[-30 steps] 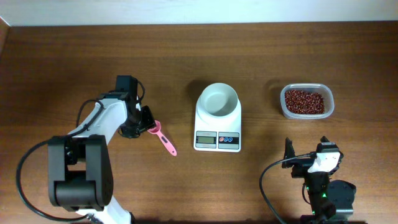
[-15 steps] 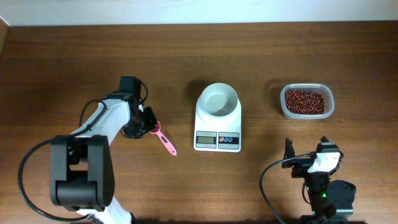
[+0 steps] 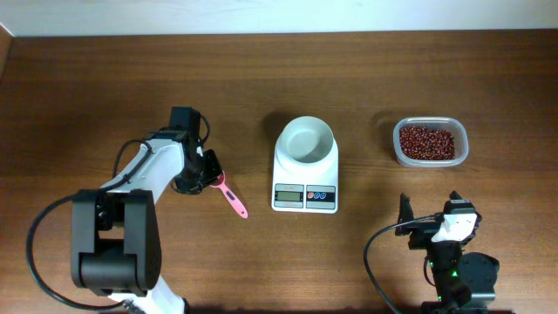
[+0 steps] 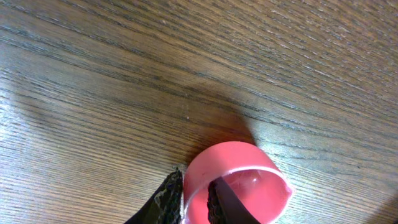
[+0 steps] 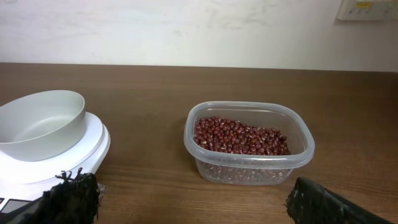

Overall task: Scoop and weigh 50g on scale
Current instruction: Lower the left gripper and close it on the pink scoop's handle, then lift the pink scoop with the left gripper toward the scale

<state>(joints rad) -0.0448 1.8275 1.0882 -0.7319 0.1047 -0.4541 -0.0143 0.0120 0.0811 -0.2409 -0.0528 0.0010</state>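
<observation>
Beans [image 3: 426, 142] remain in the clear plastic tub [image 3: 461, 155] at the right of the worktop [image 3: 105, 78], none transferred. The scale [image 3: 305, 187] stands at centre, well apart from the tub, and its white bowl [image 3: 307, 139] is empty. Its display is too small to read.

Change noted: over the last second the left tool [image 3: 209, 174] has edged in on the pink measuring spoon [image 3: 232, 197] and narrowed its jaws. The left wrist view shows the left tool [image 4: 194, 180] now closing on the wall of the spoon's cup [image 4: 249, 174], one finger outside and one inside. How firm the pinch will be cannot be told. The spoon lies flat on the worktop where it lay before, handle pointing toward the front edge. Judgement: pickup is under way and scooping has not begun.

The right tool [image 3: 429, 208] sits parked at the near right, jaws fully apart and holding nothing, and its camera faces the tub [image 5: 249, 140] and the bowl [image 5: 40, 121].

Obstructions: the scale stands between spoon and tub, so a carry toward the beans would likely need to pass over or around it. A grip on the cup rim rather than the handle may limit how cleanly the spoon can dip.
</observation>
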